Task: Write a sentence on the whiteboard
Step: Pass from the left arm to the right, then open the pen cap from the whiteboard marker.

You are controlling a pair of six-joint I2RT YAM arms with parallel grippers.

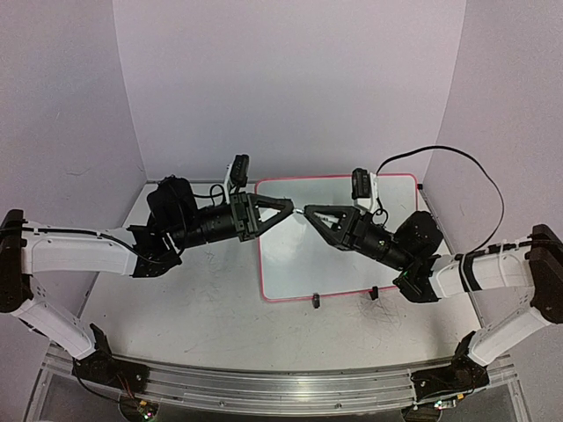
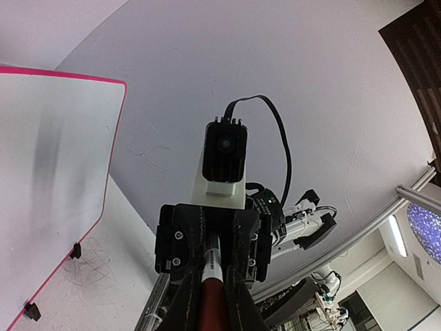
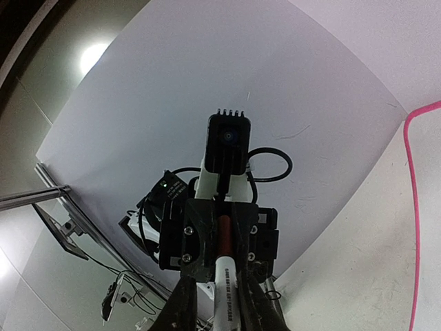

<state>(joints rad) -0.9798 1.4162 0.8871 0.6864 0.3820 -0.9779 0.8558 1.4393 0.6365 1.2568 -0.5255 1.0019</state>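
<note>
Nearest to us is a shiny metal rail along the near edge of the desk. Both arms are bolted onto it, one at each near corner.

From there the arms reach in toward the middle of the desk, and their tips meet. The left claw and the right claw point straight at each other, nose to nose, up above the desk.

A marker runs between them. One end of it is red and the rest is white. The left claw is squeezed onto the red end. The right claw is squeezed onto the white part. Both claws are narrow and tight around the marker, so the two of them hold it at once.

Under the claws the whiteboard lies flat on the desk. It is white with a thin pink-red rim. It sits toward the far right corner, with its far side close to the far edge of the desk. Its left side is about in the middle of the desk. Two small black clip feet stick out from its near side. I can see no writing on the whiteboard.

A black cable loops up over the right edge of the desk.
</note>
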